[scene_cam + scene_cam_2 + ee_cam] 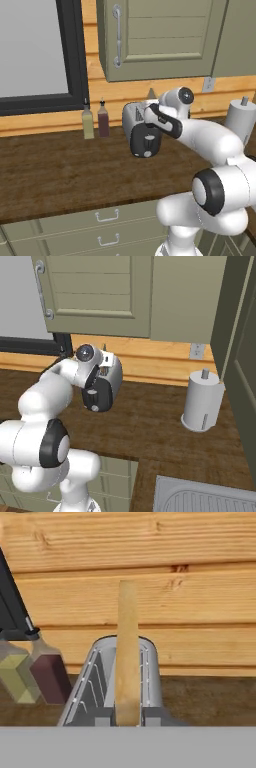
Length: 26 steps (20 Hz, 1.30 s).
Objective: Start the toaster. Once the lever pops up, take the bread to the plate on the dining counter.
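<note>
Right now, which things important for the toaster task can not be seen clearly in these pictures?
- Gripper: in both base views the arm's wrist covers it, so open or shut is unknown.
- Toaster lever: seen only in the base views; the hand view's bottom edge cuts off the near end.
- Bread: its lower part sits inside the slot, hidden in the hand view.

Bench open left of toaster; two bottles at far wall, paper-towel roll right; bread upright in slot.
</note>
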Motion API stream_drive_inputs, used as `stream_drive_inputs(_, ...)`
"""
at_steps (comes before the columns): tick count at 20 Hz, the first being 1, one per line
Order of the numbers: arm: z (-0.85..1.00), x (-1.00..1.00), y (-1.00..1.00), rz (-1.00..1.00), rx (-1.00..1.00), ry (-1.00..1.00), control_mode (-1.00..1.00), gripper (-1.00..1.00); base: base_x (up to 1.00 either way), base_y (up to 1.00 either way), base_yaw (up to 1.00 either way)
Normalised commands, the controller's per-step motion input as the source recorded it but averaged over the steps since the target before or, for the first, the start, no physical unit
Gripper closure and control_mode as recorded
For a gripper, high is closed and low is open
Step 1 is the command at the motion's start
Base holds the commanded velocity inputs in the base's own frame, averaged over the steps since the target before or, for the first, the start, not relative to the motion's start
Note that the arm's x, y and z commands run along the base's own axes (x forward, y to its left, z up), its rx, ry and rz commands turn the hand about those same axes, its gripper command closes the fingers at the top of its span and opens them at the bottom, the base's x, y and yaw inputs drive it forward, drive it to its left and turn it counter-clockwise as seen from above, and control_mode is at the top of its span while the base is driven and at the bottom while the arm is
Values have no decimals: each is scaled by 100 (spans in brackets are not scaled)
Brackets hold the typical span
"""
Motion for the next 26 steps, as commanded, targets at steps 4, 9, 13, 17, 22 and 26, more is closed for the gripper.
stream_drive_inputs(4,81,-19,-4,0,0,2,-100,100,0,0,0)
stream_drive_inputs(9,48,-48,-11,0,0,11,-100,100,0,0,0)
stream_drive_inputs(13,1,-60,-14,0,0,11,-100,100,0,0,0)
stream_drive_inputs(17,13,-67,-12,0,0,12,-100,100,0,0,0)
stream_drive_inputs(22,27,-87,-7,0,0,12,-100,100,0,0,0)
stream_drive_inputs(26,0,-99,-10,0,0,8,-100,100,0,0,0)
